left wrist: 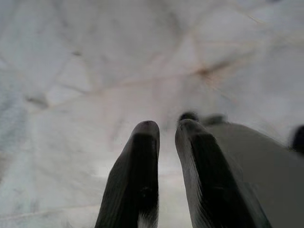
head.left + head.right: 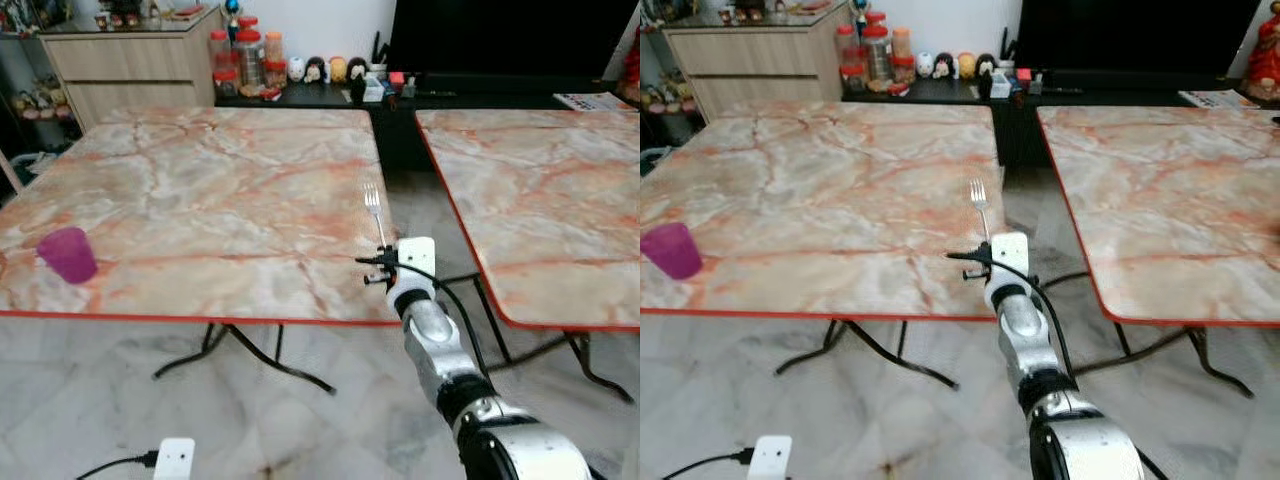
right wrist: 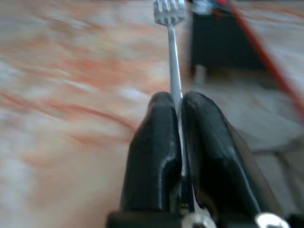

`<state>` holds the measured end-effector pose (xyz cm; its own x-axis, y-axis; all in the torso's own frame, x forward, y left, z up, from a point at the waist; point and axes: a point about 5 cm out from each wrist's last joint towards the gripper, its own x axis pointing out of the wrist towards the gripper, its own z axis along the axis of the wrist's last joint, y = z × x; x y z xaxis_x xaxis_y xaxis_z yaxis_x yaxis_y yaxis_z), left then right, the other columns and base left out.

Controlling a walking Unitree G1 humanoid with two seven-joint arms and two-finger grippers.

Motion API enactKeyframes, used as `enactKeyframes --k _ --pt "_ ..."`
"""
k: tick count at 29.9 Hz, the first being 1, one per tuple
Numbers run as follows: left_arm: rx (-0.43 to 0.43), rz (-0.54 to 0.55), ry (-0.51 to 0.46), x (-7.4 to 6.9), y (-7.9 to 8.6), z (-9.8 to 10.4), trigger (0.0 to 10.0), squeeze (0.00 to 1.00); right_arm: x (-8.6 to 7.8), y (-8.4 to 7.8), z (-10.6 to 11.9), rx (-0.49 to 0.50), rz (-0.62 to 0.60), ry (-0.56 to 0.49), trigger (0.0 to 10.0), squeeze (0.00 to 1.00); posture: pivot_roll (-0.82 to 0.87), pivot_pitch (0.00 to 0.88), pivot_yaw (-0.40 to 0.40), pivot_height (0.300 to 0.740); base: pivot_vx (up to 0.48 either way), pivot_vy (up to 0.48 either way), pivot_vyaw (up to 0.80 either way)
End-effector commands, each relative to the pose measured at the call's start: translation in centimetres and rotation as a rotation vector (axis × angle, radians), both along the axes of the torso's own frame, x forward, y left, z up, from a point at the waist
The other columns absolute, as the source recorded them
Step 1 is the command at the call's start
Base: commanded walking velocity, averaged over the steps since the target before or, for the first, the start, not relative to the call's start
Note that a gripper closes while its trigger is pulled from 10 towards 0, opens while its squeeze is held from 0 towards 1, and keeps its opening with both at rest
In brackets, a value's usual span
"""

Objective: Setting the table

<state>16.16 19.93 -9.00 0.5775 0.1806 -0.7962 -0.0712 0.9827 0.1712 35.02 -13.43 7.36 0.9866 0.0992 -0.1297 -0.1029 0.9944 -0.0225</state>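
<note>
**Fork clamped in the right pincer above the surface's corner**

The fork (image 2: pixel 374 208) is held about level, tines pointing forward, its handle running back into the right pincer (image 2: pixel 384 254). The right wrist view shows the two black fingers (image 3: pixel 156 142) pressed together on the thin metal handle (image 3: pixel 175 71), with the tines (image 3: pixel 168 10) well beyond the fingertips. The fork is over the near right corner of the marble-patterned surface (image 2: pixel 200 190), just inside its red edge, and does not touch the top. The silver right arm (image 2: pixel 440 350) rises from below that corner to the pincer.

At the opposite near corner of the same surface, well apart from the fork, sits a purple cup (image 2: pixel 68 254). To the fork's right, across a narrow gap of floor, stands a second marble-patterned surface (image 2: pixel 540 190).

The left pincer (image 1: pixel 166 130) hangs over the pale tiled floor (image 1: pixel 95 71), its two fingers close together with a slim gap between them and nothing held.

Beyond the fork, past the far edge of its surface, a dark low cabinet (image 2: pixel 330 98) carries red-lidded jars (image 2: pixel 245 55) and small figurines (image 2: pixel 325 69), with a wooden drawer unit (image 2: pixel 130 60) further to the left. The white block (image 2: pixel 175 458) below the near edge is the top of the left pincer, held above the floor.
</note>
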Motion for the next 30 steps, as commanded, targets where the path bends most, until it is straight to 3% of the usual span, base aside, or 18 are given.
enactKeyframes --k 1,12,30 --pt "0.011 -0.011 0.014 -0.3 0.3 -0.1 10.0 0.00 0.1 0.4 0.3 0.012 0.005 -0.024 10.0 0.00 0.01 0.000 -0.013 0.732 0.000 -0.371 0.00" --pt "0.002 -0.002 0.018 -0.4 0.2 -0.1 10.0 0.00 -1.0 0.3 -1.6 0.018 0.013 0.052 10.0 0.00 0.01 0.000 -0.015 0.732 0.000 -0.061 0.00" --pt "-0.012 -0.001 0.025 -0.6 -0.1 -0.3 10.0 0.00 -4.5 -0.3 -6.5 -0.021 0.060 0.289 10.0 0.00 0.01 0.000 -0.013 0.732 0.000 0.000 0.00"
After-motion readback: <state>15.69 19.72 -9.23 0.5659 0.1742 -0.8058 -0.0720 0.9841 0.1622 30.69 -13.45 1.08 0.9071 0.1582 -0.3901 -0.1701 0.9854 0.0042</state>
